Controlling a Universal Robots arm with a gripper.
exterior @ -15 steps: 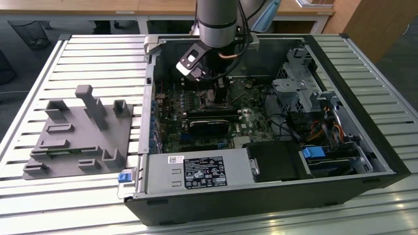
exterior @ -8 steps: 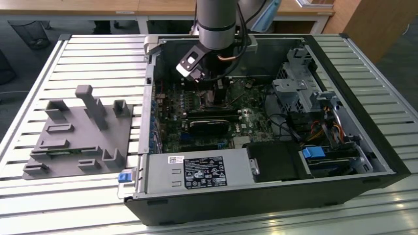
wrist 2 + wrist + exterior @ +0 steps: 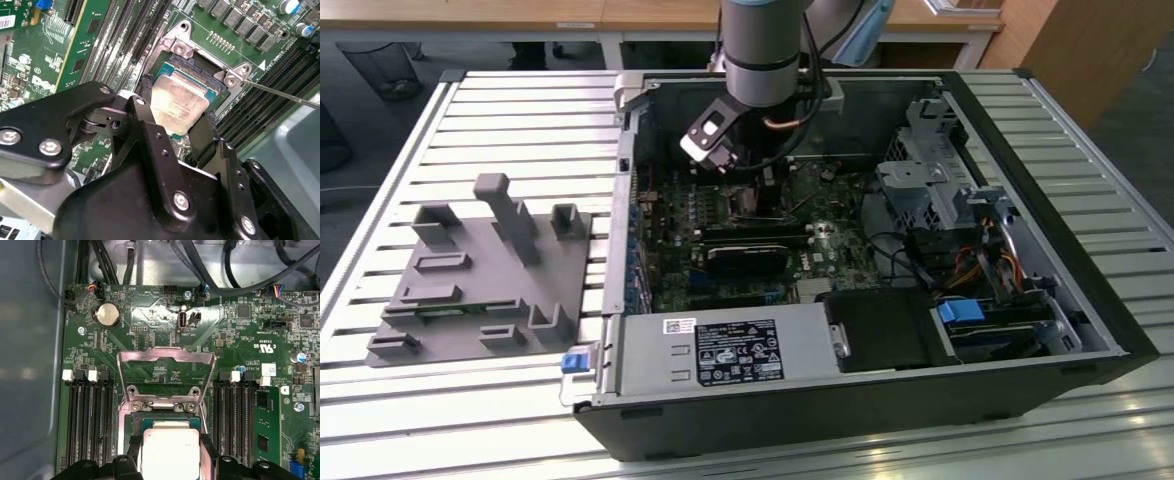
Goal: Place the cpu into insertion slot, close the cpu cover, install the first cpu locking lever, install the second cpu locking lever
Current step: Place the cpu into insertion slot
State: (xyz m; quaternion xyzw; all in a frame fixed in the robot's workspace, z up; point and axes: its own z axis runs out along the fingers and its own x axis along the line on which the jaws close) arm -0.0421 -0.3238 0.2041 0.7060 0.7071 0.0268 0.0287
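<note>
Closest to the lens in the second wrist view: black linkage of the gripper [image 3: 177, 109], clamped on two opposite edges of the cpu [image 3: 181, 97], silvery face up. Holds it just over the insertion slot [image 3: 199, 69], toward the far edge of the green circuit board [image 3: 22, 60] in the exterior view, between two banks of long black slots [image 3: 87, 425]. Looks slightly tilted and shifted off the socket's centre toward the gripper body; cannot tell whether touching the contacts. Shows the cpu cover [image 3: 166, 355] swung up on its hinge, window open to the board behind, clear of the socket. Shows a thin metal rod [image 3: 282, 94] running out from one socket corner, unlatched by the look of it.

Judged step: the first, placing the cpu, not yet done; cover not closed. Calls, as a judgement, for squaring the chip's edges to the socket rim, levelling it, and lowering straight with no sideways drag before easing the fingers apart. Risks bent contacts otherwise.
</note>
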